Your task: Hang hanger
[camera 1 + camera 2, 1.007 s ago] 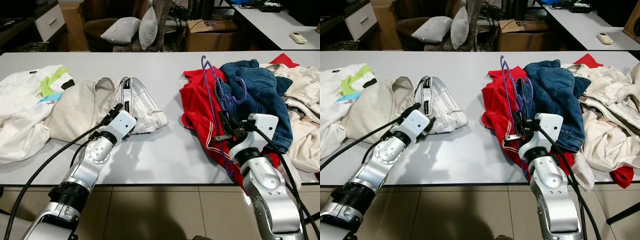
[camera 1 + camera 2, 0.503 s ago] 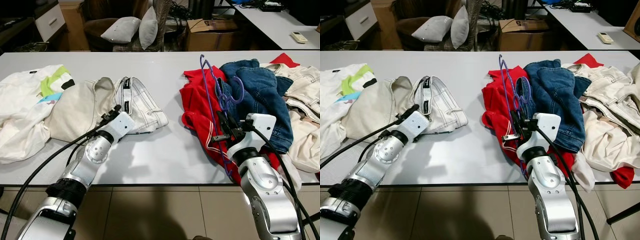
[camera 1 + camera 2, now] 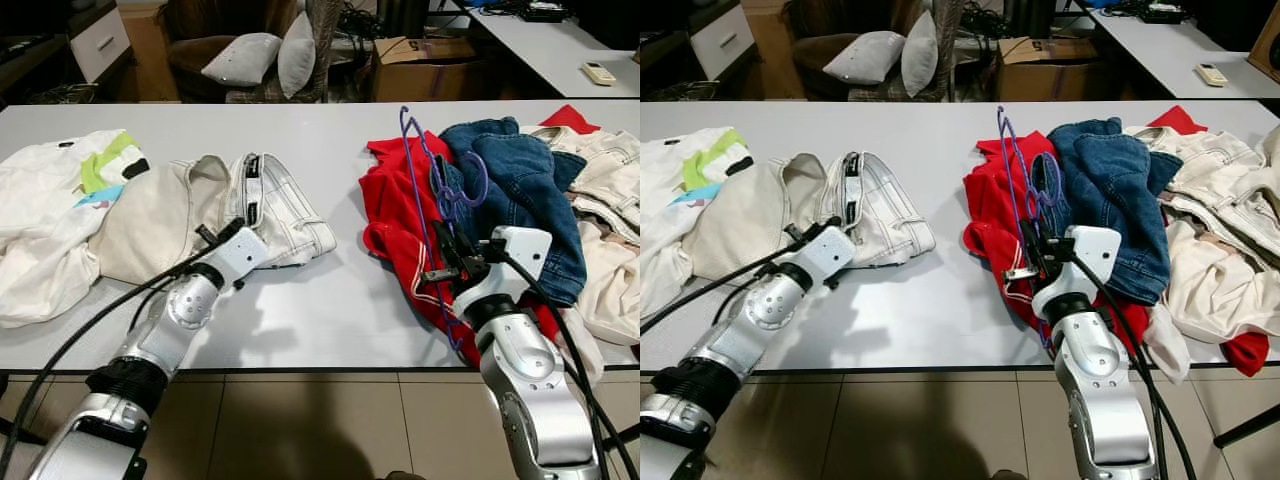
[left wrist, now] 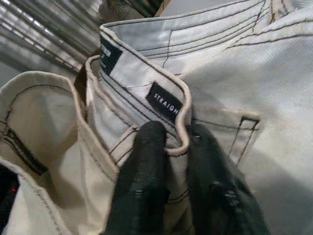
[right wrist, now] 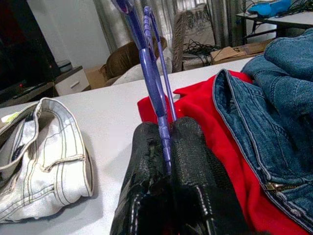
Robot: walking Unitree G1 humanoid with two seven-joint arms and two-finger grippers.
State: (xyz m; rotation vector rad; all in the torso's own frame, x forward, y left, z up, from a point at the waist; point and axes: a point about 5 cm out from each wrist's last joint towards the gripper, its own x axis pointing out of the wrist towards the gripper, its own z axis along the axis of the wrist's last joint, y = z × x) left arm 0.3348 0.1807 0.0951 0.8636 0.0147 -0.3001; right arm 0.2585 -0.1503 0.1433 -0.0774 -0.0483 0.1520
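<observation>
A purple plastic hanger (image 3: 415, 170) stands tilted over the red garment (image 3: 395, 215) and blue jeans (image 3: 520, 190) on the table's right side. My right gripper (image 3: 443, 262) is shut on its sloping shoulder near the hook; in the right wrist view the black fingers (image 5: 146, 161) pinch the purple hanger (image 5: 154, 93). My left gripper (image 3: 218, 236) is at the folded white jeans (image 3: 280, 210) on the left. In the left wrist view its fingers (image 4: 146, 161) are shut on the waistband hem of the white jeans (image 4: 215, 63).
Beige and white clothes (image 3: 90, 215) lie at the table's left, cream garments (image 3: 610, 190) at its right. The grey table (image 3: 320, 300) has bare surface between the piles. Behind it stand a chair with pillows (image 3: 260, 55) and a cardboard box (image 3: 425, 65).
My left arm has drawn back and leftward a little, its gripper still at the white jeans. The right gripper and hanger stay nearly still.
</observation>
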